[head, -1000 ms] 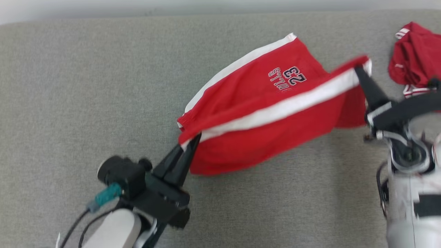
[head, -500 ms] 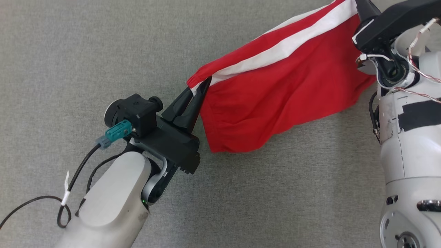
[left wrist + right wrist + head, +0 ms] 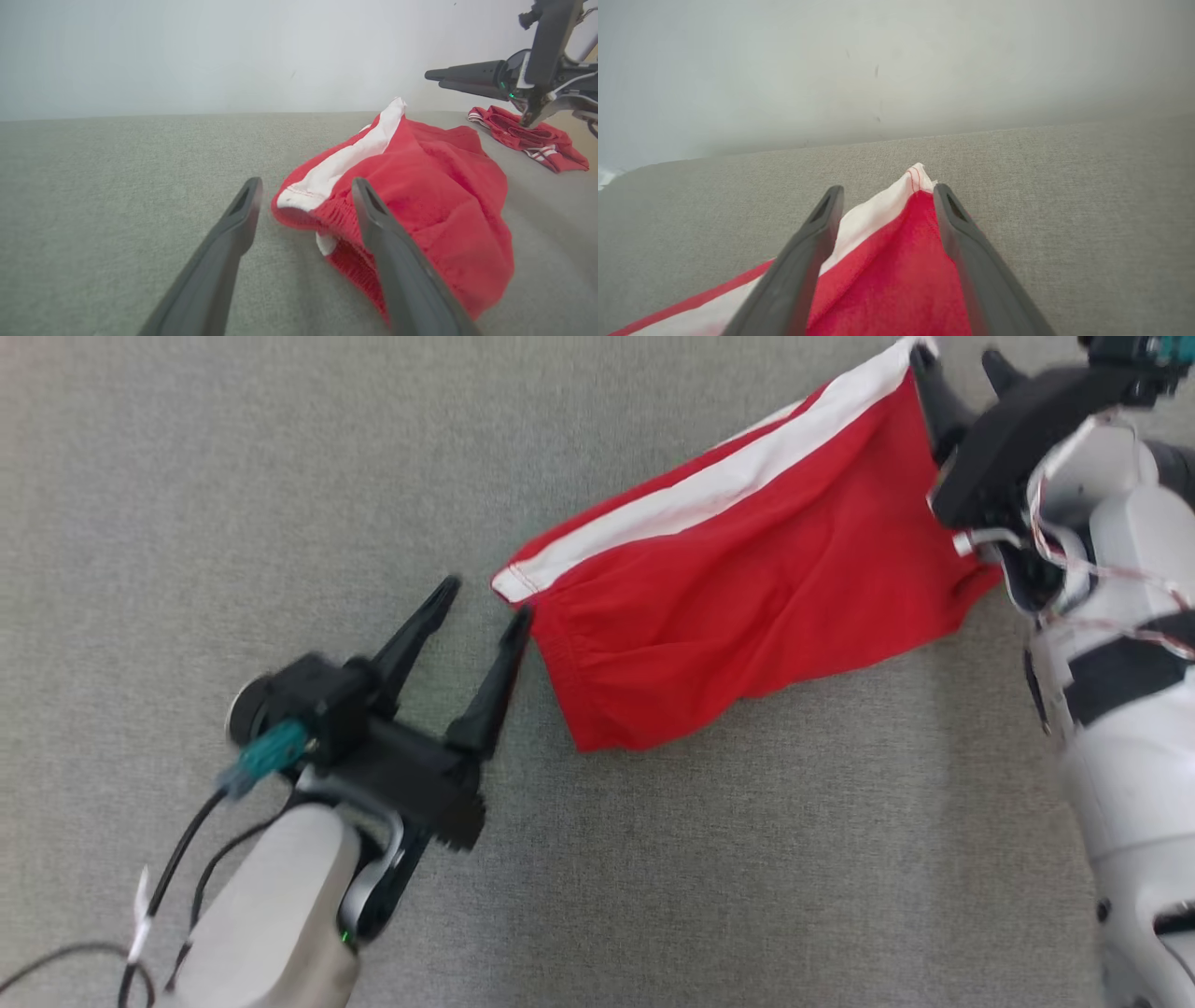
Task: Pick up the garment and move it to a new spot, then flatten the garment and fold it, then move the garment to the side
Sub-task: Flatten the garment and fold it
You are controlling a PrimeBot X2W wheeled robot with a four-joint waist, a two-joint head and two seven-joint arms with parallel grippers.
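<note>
Your left hand (image 3: 487,596) and right hand (image 3: 954,355) stand wide open, empty. The garment (image 3: 747,607) lies rumpled upper right on the desk (image 3: 233,476). Its corner seems to sit between the right fingers (image 3: 973,261), so withdrawing could drag it.

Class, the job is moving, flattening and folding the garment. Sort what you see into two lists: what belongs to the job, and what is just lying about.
Belongs to the job:
red shorts with a white stripe
left tool, open beside their waistband
right tool, open at their other end
grey surface they lie on

Just lying about:
crumpled red garment
</note>
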